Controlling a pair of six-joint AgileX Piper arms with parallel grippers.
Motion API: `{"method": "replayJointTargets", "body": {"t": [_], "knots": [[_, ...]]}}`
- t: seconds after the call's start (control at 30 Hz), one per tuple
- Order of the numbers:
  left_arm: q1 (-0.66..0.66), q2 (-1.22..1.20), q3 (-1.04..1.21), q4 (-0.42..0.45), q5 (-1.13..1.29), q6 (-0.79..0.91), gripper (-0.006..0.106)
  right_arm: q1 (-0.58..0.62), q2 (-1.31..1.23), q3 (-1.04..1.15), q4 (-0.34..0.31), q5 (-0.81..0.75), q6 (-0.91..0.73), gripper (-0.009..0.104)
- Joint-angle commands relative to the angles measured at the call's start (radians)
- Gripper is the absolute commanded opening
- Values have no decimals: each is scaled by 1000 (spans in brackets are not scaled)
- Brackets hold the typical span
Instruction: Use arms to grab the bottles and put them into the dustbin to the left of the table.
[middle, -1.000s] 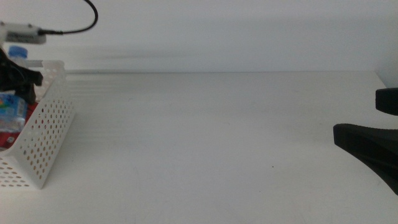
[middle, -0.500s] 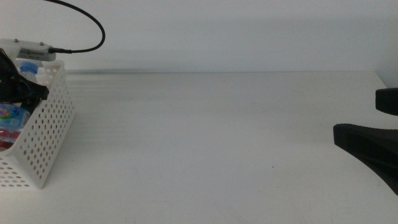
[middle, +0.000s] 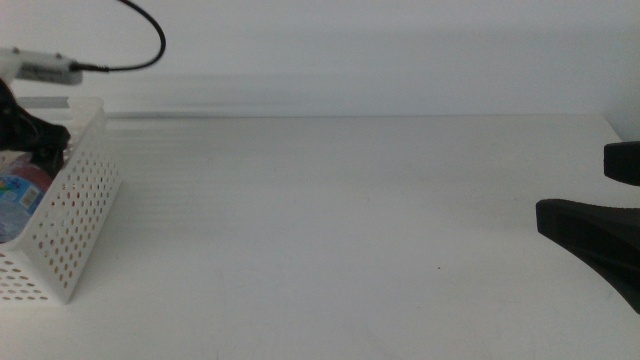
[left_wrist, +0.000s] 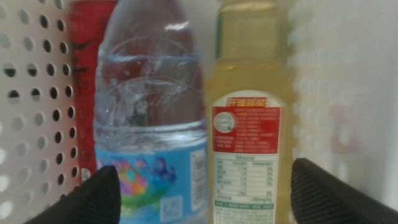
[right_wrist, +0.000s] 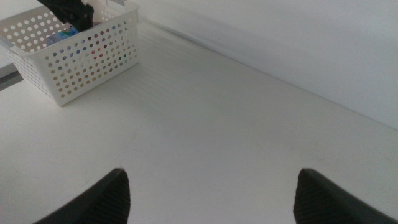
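Left end effector (left_wrist: 199, 186), jaws spread and empty, hangs over the dustbin (middle: 75, 210) at the desk's (middle: 350, 220) left edge, where the water bottle (left_wrist: 152, 112) and yellow bottle (left_wrist: 249, 112) lie side by side; right end effector (right_wrist: 211, 193) waits open near the right edge.

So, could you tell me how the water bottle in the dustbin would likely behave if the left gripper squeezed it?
The water bottle looks thin-walled and ribbed, so it would probably flex. It appears mostly empty, so likely light for its size. Left gripper is open around it.
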Motion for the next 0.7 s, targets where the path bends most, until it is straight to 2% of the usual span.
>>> {"method": "replayJointTargets", "body": {"t": [0.0,0.17,0.33,0.53,0.67], "knots": [[-2,-97,-32,-28,-14,-26,90,-3,-1,-26,-7,-69,-12,74],[-2,-192,-18,-92,-28,-49,90,-3,-1,-26,-7,-69,-12,74],[-35,-330,40,-250,-62,68,90,-3,-1,-26,-7,-69,-12,74],[-106,-469,86,-301,-114,88,90,-3,-1,-26,-7,-69,-12,74],[-143,-530,99,-377,-120,86,90,-3,-1,-26,-7,-69,-12,74]]}}
